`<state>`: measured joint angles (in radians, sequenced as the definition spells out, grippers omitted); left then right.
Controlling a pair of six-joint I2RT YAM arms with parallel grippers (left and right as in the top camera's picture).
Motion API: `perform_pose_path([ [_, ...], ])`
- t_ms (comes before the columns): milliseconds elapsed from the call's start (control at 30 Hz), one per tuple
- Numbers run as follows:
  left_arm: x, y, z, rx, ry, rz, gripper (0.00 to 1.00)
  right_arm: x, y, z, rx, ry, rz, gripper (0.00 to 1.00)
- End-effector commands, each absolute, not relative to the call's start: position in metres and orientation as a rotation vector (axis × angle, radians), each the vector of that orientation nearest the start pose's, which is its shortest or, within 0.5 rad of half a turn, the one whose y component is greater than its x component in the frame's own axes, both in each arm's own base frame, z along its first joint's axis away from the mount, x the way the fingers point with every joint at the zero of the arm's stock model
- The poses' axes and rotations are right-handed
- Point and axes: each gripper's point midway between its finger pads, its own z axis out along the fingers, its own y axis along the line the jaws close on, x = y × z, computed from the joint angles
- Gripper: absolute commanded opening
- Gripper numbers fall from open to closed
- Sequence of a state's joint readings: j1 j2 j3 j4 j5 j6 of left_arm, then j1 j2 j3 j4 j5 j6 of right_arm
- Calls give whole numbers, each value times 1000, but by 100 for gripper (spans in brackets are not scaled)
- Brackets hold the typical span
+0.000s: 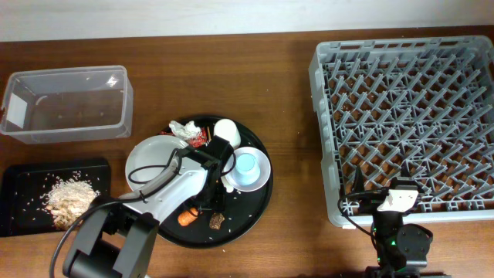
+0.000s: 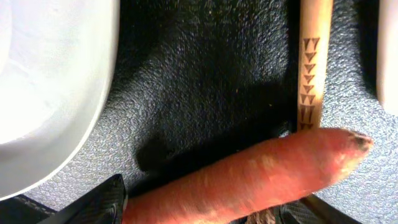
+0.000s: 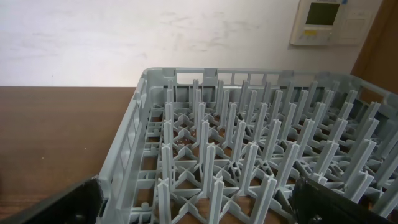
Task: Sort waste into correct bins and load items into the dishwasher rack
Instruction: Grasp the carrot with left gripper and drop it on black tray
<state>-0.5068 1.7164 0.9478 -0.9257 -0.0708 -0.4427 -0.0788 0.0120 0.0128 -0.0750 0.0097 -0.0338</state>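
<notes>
My left gripper (image 2: 208,208) hangs low over the round black tray (image 1: 255,205), open, with the orange carrot (image 2: 249,180) lying slantwise between its fingers. A patterned wooden stick (image 2: 313,62) lies just beyond the carrot's tip, and the white plate (image 2: 50,87) fills the left. From overhead the carrot (image 1: 186,218) lies next to a dark scrap (image 1: 217,222). Crumpled white paper (image 1: 184,129), a red wrapper (image 1: 202,137) and a white cup (image 1: 225,130) sit at the tray's back. My right gripper (image 3: 199,202) stands open and empty at the grey rack's (image 3: 249,155) near edge.
A light-blue cup (image 1: 245,164) stands in a white bowl (image 1: 258,174) on the round tray. The clear tub (image 1: 65,104) sits at the far left. In front of it, the flat black tray (image 1: 23,193) holds a rice heap (image 1: 69,199). The rack (image 1: 409,116) fills the right.
</notes>
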Motion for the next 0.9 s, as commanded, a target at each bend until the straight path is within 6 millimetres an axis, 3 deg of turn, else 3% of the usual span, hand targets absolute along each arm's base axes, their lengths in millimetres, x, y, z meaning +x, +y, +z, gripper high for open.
perform_pose_path([
  [0, 218, -108, 6, 91, 3212, 189, 59, 245, -22, 156, 44, 1650, -99, 99],
  [33, 218, -108, 6, 90, 3212, 188, 50, 245, -22, 156, 44, 1650, -99, 99],
  [167, 216, -107, 7, 90, 3221, 196, 49, 245, -22, 156, 44, 1650, -99, 99],
  [200, 215, -106, 7, 91, 3225, 199, 43, 245, -22, 155, 44, 1651, -99, 99],
  [233, 215, -107, 9, 91, 3226, 201, 31, 245, -22, 156, 44, 1650, -99, 99],
  [300, 219, -109, 14, 90, 3219, 189, 20, 245, -22, 156, 44, 1650, -99, 99],
  [500, 227, -118, 33, 87, 3193, 125, 20, 245, -22, 156, 44, 1650, -99, 99],
  [667, 236, -131, 71, 70, 3143, -20, 19, 245, -22, 155, 44, 1651, -99, 99],
  [767, 265, -115, 108, -79, 3031, -94, 19, 245, -22, 155, 44, 1651, -99, 99],
  [867, 294, -58, 127, -392, 2919, -114, 20, 245, -22, 156, 44, 1650, -99, 98],
])
